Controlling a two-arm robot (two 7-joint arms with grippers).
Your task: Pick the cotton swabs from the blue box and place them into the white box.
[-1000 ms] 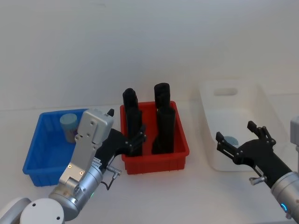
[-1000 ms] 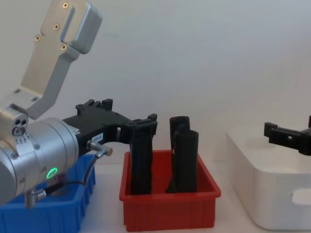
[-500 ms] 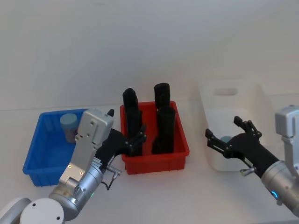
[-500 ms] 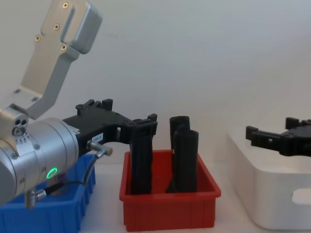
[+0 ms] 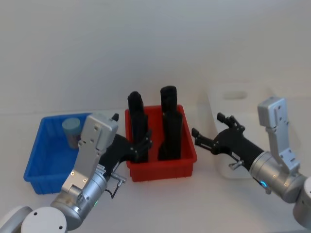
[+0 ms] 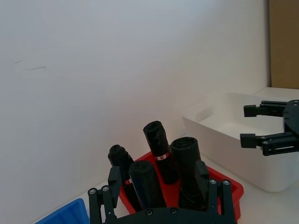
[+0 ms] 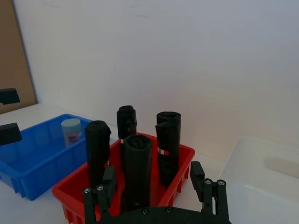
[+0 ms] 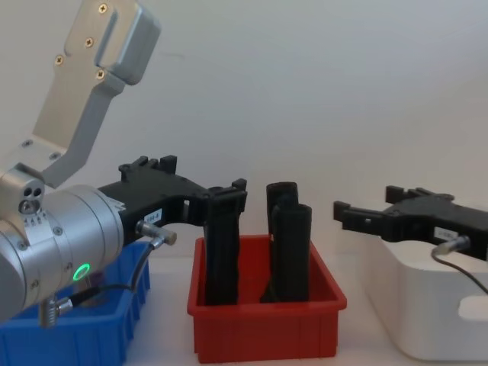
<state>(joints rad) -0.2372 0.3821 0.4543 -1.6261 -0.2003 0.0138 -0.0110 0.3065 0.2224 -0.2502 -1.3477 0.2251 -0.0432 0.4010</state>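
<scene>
Head view shows one jar of cotton swabs (image 5: 71,130), clear with a pale blue-grey lid and a pink-and-blue label, standing upright in the far corner of the blue box (image 5: 40,170) on the desk (image 5: 204,204). Between it and the white box (image 5: 272,104) sits a red bin (image 5: 160,171) of tall black rolls (image 5: 168,127). Right gripper (image 5: 209,131), fingers spread and empty, hangs between red bin and white box. Left gripper (image 5: 141,145), also spread and empty, rests at the red bin's near-left corner.

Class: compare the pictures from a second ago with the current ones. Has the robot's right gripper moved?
Yes. The open right gripper has swung toward the robot's left, from over the large smooth white plastic bin to the gap beside the red ribbed plastic bin.
</scene>
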